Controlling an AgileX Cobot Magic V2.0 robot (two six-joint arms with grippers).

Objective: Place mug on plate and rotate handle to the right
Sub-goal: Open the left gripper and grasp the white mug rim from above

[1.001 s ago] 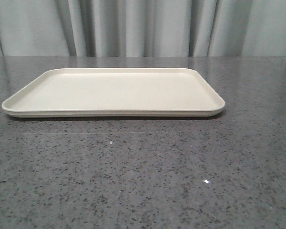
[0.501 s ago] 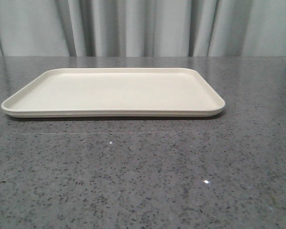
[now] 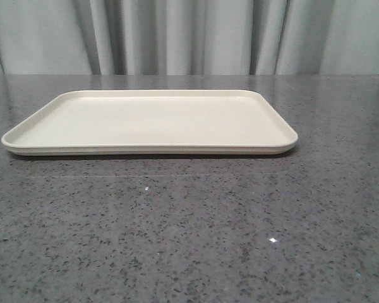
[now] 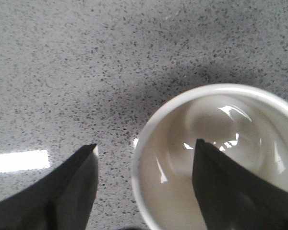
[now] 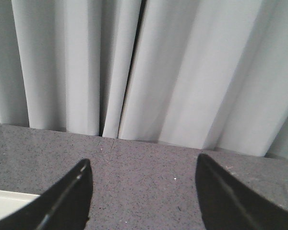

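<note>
The cream plate [image 3: 150,120] lies bare on the table in the front view, where neither the mug nor a gripper shows. In the left wrist view I look down into the white mug [image 4: 216,124], which stands upright on the speckled table. My left gripper [image 4: 146,143] is open and straddles the mug's wall: one finger [image 4: 230,191] is inside the mug, the other [image 4: 67,191] outside, apart from the rim. The handle is out of view. My right gripper [image 5: 143,159] is open with nothing between its fingers, a corner of the plate [image 5: 9,201] beside one finger.
The table is dark grey speckled stone [image 3: 189,240]. Grey curtains [image 3: 189,38] hang behind its far edge, and the right wrist view faces them [image 5: 182,72].
</note>
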